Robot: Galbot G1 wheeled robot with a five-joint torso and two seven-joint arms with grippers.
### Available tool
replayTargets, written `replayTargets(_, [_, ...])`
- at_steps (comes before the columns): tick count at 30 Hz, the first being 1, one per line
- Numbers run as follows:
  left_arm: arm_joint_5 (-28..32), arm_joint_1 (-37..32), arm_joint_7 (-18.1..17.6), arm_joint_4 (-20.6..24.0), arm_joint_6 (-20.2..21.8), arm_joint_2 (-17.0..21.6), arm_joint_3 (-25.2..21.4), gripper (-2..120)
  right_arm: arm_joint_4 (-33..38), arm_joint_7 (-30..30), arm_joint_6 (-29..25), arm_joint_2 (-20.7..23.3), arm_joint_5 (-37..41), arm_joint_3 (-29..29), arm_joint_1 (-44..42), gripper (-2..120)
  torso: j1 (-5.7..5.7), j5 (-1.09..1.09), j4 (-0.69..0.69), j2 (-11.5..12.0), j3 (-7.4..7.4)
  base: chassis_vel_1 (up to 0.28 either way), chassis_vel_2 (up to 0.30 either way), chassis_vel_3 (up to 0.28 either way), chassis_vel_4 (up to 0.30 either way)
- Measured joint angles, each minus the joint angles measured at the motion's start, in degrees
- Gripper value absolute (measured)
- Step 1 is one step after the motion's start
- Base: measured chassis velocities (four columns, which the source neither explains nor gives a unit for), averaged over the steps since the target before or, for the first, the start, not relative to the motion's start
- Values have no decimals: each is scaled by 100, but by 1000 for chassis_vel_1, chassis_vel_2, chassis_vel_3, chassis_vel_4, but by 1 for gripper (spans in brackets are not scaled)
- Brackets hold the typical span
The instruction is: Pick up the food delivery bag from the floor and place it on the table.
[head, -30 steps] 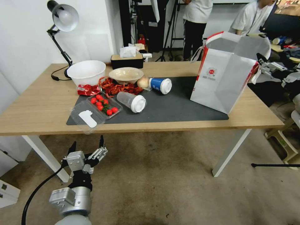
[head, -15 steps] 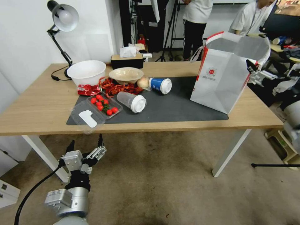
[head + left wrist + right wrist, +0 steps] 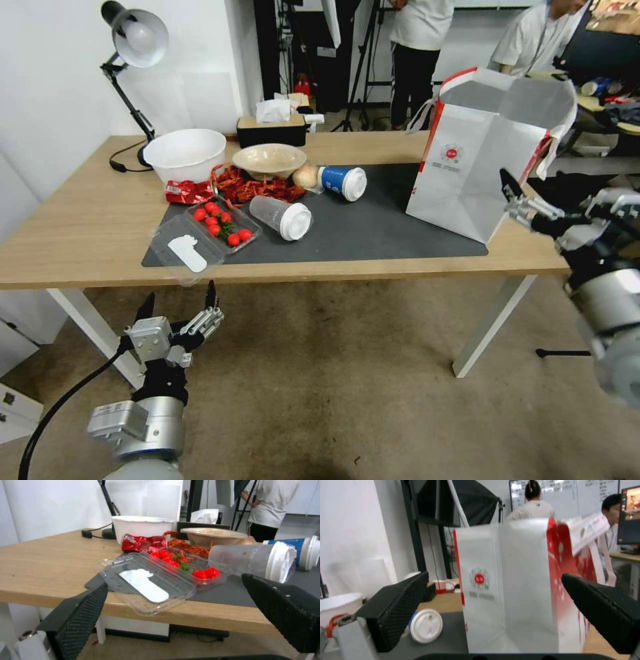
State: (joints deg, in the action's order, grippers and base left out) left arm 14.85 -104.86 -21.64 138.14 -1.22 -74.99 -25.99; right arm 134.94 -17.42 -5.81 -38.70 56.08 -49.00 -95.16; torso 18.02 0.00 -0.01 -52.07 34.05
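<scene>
We see the bag as smooth white sheet with a faint sheen, red at its edges, its inside a dull silver foil. The table is light wood, matt and fine-grained, on white painted metal legs; at its centre lies a flat, matt dark grey mat. At the mat's 9 o'clock end sits a clear glossy plastic box, and beside it a frosted plastic cup. The floor looks rough, stained and dull. The left gripper has matt black pads with a fine dimpled texture.
</scene>
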Motion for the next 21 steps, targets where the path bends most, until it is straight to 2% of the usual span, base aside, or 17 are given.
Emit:
replayTargets(6, [-23, 23, 15, -3, 24, 3, 14, 100, 128, -1, -5, -307, -473, 32, -384, 100, 0, 0, 1, 0, 0, 0, 0, 0, 0])
replayTargets(10, [-46, 20, 37, -17, 23, 4, 34, 100, 245, -27, -5, -633, -1072, 120, -698, 100, 0, 0, -1, 0, 0, 0, 0, 0, 0])
replayTargets(13, [-63, 17, 55, -29, 6, 2, 53, 100, 352, -68, -8, -1032, -1613, 212, -976, 100, 0, -1, -1, 0, 0, 0, 0, 0, 0])
replayTargets(14, [-63, 17, 55, -29, 6, 2, 53, 100, 352, -68, -8, -1032, -1613, 212, -976, 100, 0, -1, -1, 0, 0, 0, 0, 0, 0])
replayTargets(16, [-81, 6, 73, -42, -2, 3, 68, 100, 445, -73, -31, -1370, -2026, 280, -1191, 100, 0, 0, 0, 0, 0, 0, 0, 0, 0])
replayTargets(17, [-81, 6, 73, -42, -2, 3, 68, 100, 445, -73, -31, -1370, -2026, 280, -1191, 100, 0, 0, 0, 0, 0, 0, 0, 0, 0])
replayTargets(20, [-116, 2, 85, -77, -24, 4, 102, 100, 526, -40, -111, -1815, -2604, 481, -1443, 100, -1, 0, -1, 0, 0, 0, 0, 0, 0])
replayTargets(21, [-116, 2, 85, -77, -24, 4, 102, 100, 526, -40, -111, -1815, -2604, 481, -1443, 100, -1, 0, -1, 0, 0, 0, 0, 0, 0])
